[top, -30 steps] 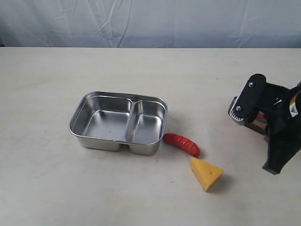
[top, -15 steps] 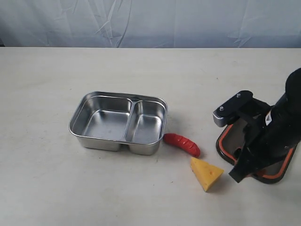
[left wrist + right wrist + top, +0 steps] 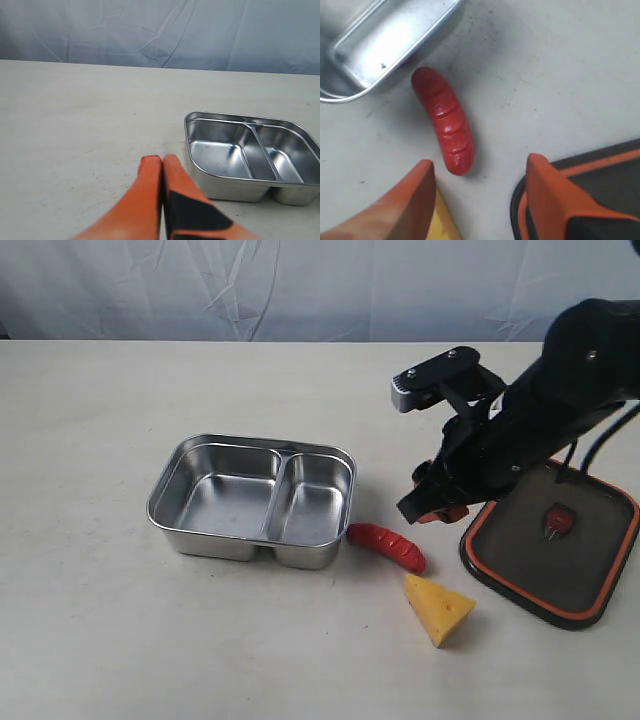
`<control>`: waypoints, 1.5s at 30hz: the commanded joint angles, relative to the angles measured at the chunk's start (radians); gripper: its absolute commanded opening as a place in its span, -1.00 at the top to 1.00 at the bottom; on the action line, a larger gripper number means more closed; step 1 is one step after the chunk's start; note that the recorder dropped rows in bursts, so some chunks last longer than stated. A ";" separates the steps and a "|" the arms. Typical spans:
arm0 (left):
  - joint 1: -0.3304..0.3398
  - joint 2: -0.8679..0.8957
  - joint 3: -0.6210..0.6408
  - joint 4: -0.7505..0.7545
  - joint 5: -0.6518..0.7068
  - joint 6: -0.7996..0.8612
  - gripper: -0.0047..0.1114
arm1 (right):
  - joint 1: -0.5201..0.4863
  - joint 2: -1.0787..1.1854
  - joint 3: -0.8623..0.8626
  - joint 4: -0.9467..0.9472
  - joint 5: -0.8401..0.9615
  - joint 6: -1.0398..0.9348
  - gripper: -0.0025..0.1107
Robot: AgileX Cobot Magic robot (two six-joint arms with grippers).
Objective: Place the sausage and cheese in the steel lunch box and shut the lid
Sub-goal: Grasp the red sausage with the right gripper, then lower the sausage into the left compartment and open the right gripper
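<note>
The steel lunch box point(image 3: 251, 502) stands open and empty left of centre on the table. The red sausage point(image 3: 387, 546) lies just off its right end, and the cheese point(image 3: 439, 608) sits in front of the sausage. The dark lid point(image 3: 551, 540) lies flat on the table at the right, orange seal up. My right gripper point(image 3: 440, 502) hovers open between the sausage and the lid; its wrist view shows the sausage point(image 3: 443, 120) ahead of the spread fingers point(image 3: 547, 186), the lid's rim point(image 3: 520, 207) beside one. My left gripper point(image 3: 161, 161) is shut and empty beside the box point(image 3: 250, 152).
A blue-grey cloth backdrop point(image 3: 320, 285) runs along the table's far edge. The right arm point(image 3: 560, 380) reaches in above the lid. Bare tabletop point(image 3: 100, 400) lies left of and behind the box.
The right arm has swung left and away from the lid, which now lies uncovered on the table. Its gripper now hangs above the spot beside the sausage.
</note>
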 commanded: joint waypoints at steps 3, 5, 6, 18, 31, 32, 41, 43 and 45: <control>0.003 -0.005 0.002 0.003 -0.010 0.000 0.92 | 0.005 0.159 -0.068 0.023 -0.003 -0.003 0.03; 0.003 -0.005 0.002 0.003 -0.010 0.000 0.92 | 0.009 0.188 -0.074 0.020 -0.002 -0.005 0.03; 0.003 -0.005 0.002 0.003 -0.010 0.000 0.92 | 0.014 0.201 -0.074 0.018 -0.004 -0.014 0.03; 0.003 -0.005 0.002 0.003 -0.010 0.000 0.92 | 0.086 0.272 -0.074 0.012 -0.120 -0.108 0.03; 0.003 -0.005 0.002 0.003 -0.010 0.000 0.92 | 0.086 0.276 -0.074 0.001 -0.063 -0.103 0.95; 0.003 -0.005 0.002 0.003 -0.010 0.000 0.92 | 0.086 0.263 -0.074 0.003 -0.054 -0.103 0.95; 0.003 -0.005 0.002 0.003 -0.010 0.000 0.92 | 0.086 0.093 -0.110 0.141 -0.062 -0.073 0.96; 0.003 -0.005 0.002 0.003 -0.010 0.000 0.92 | 0.091 0.086 -0.145 0.222 -0.047 -0.075 0.96; 0.003 -0.005 0.002 0.003 -0.010 0.000 0.92 | 0.102 0.088 -0.188 0.201 0.002 -0.073 0.96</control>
